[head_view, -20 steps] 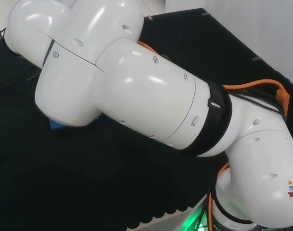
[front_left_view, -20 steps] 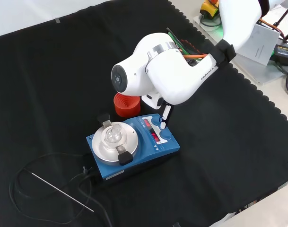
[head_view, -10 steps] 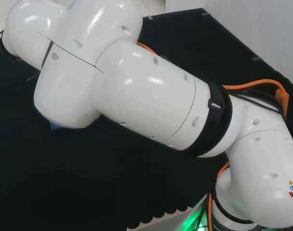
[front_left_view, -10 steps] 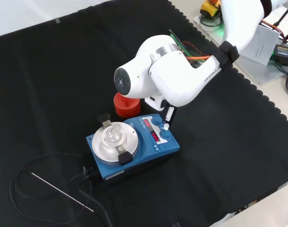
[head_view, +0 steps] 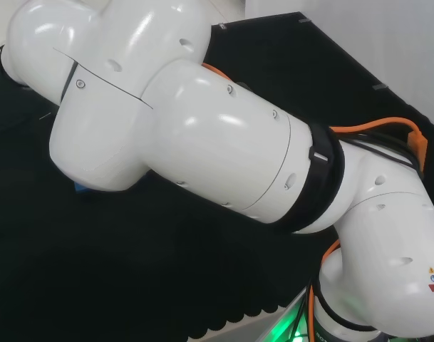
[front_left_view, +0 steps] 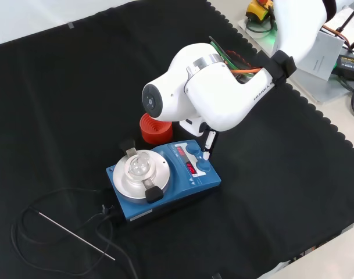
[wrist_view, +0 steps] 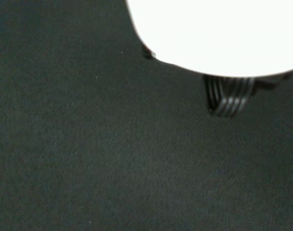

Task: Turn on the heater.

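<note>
Behind our white arm link in the head view, a blue corner of the heater peeks out at nine o'clock.

From the front, the heater sits mid-cloth, rigid and heavy-looking; we judge its knobs need only a fingertip. One extended finger of our hand hovers there, other fingers unclear. Open cloth lies toward three o'clock; a red ribbed ring crowds twelve.

At the wrist, bare cloth.

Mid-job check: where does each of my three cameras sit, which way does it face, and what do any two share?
Head view: behind and above the base, looking over the white arm links at the black cloth.
Front view: facing the arm, looking down on the blue heater; a finger of the hand reaches its knobs.
Wrist view: looks past the blurred white palm at cloth.
Shared: head and front both show the arm and cloth.
</note>
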Action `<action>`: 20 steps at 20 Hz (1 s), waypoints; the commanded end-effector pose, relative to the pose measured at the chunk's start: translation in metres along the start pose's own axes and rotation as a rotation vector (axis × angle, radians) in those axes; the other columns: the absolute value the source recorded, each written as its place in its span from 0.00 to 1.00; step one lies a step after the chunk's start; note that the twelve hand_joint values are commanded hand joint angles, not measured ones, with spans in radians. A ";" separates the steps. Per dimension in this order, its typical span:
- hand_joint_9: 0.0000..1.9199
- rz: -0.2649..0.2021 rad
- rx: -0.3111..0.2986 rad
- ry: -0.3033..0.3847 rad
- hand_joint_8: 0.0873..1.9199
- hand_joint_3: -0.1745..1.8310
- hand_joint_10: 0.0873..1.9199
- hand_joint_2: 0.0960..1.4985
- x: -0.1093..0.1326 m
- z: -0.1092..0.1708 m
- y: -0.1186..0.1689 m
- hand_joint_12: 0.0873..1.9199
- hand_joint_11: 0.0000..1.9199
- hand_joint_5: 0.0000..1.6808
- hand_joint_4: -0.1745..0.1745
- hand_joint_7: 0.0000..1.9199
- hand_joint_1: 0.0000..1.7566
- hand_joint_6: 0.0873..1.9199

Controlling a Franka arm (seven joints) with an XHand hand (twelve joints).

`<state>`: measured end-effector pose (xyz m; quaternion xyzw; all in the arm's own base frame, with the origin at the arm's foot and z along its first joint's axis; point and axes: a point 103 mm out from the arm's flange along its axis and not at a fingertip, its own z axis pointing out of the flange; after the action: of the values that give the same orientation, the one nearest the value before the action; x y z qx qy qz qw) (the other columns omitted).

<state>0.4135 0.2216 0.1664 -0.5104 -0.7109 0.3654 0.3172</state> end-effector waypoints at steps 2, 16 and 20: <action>0.95 0.003 0.003 -0.010 0.81 0.99 0.77 0.12 0.002 0.000 0.000 0.76 0.82 0.02 0.47 0.93 0.92 0.00; 0.95 0.004 0.000 -0.030 0.81 0.99 0.77 0.12 0.011 0.000 -0.004 0.76 0.82 0.02 0.47 0.93 0.92 0.00; 0.95 0.004 0.004 -0.028 0.81 0.99 0.77 0.12 0.014 0.002 -0.004 0.76 0.82 0.02 0.47 0.93 0.92 0.00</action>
<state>0.4075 0.2332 0.1701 -0.5055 -0.7146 0.3742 0.3064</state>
